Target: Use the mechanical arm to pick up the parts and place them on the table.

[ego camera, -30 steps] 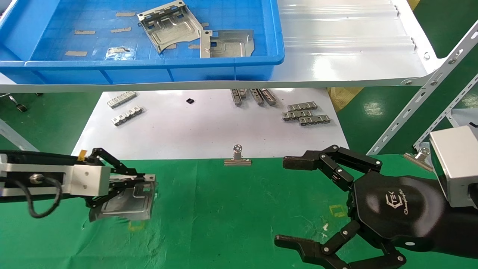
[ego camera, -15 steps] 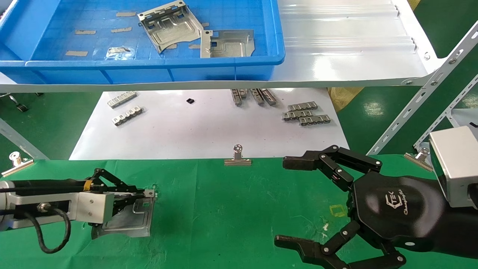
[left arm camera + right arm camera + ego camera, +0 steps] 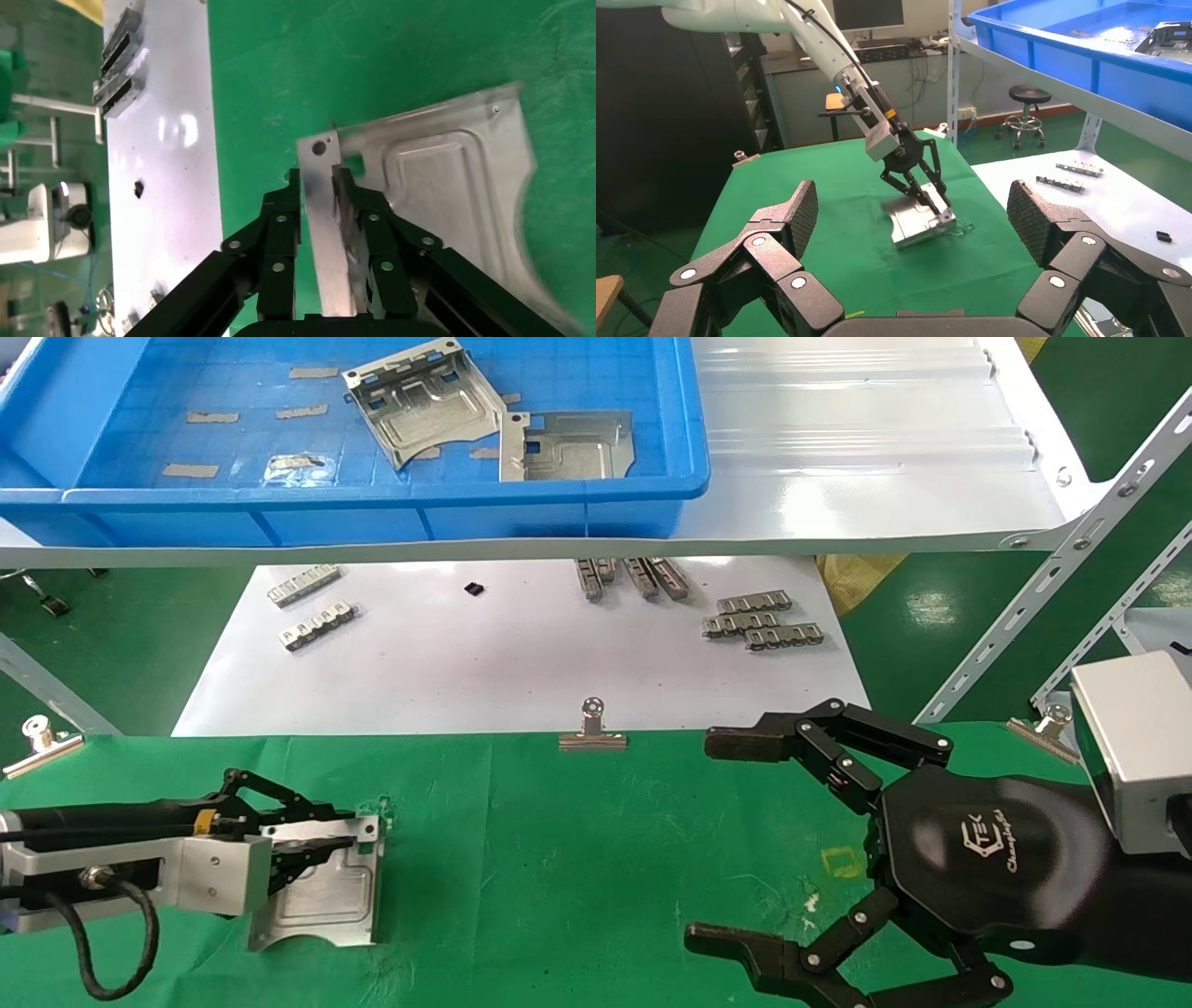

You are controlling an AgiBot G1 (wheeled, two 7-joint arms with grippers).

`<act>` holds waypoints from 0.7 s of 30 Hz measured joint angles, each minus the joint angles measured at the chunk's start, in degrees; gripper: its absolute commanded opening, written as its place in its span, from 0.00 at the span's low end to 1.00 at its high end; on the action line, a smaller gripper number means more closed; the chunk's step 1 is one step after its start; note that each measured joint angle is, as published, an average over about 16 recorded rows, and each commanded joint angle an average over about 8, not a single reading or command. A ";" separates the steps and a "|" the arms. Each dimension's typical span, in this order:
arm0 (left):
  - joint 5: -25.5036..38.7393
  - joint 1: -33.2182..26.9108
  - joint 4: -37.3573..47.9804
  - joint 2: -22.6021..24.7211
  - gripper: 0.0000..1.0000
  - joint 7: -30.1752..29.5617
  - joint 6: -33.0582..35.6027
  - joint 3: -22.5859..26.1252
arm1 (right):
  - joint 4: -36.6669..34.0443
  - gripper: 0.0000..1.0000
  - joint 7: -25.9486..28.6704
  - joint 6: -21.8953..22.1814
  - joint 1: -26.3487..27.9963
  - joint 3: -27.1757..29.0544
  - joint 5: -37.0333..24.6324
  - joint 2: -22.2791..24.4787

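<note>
A silvery part (image 3: pixel 326 894) lies nearly flat on the green table (image 3: pixel 577 859) at the front left. My left gripper (image 3: pixel 352 829) reaches in low from the left and is shut on the part's bent rim. In the left wrist view the part (image 3: pixel 450 182) has its rim between the fingers of the left gripper (image 3: pixel 316 179). The right wrist view shows this part (image 3: pixel 916 221) from afar. Two more parts (image 3: pixel 419 402) (image 3: pixel 568 444) lie in the blue bin (image 3: pixel 372 491). My right gripper (image 3: pixel 698 840) hangs wide open and empty over the table's right side.
The bin stands on a glossy white shelf (image 3: pixel 866 458) above the back. Below it a white sheet (image 3: pixel 512 663) carries small grey strips (image 3: pixel 764 621). Binder clips (image 3: pixel 592 728) sit at the table's back edge. A slanted metal frame (image 3: pixel 1052 579) rises at the right.
My left gripper has come down and drawn back to the left with the part. The part went from tilted in the air to lying nearly flat on the cloth. The right arm has not moved.
</note>
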 measured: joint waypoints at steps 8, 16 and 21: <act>-4.63 -0.21 0.33 -0.85 1.00 -2.89 2.95 -0.63 | 0.00 1.00 0.00 0.00 0.00 0.00 0.00 0.00; -15.79 -0.02 2.83 -1.57 1.00 -8.15 9.22 -2.29 | 0.00 1.00 0.00 0.01 0.00 0.00 0.00 0.00; -22.52 0.58 4.79 -1.77 1.00 -10.34 12.68 -3.31 | -0.01 1.00 -0.01 0.01 -0.01 0.00 0.00 0.01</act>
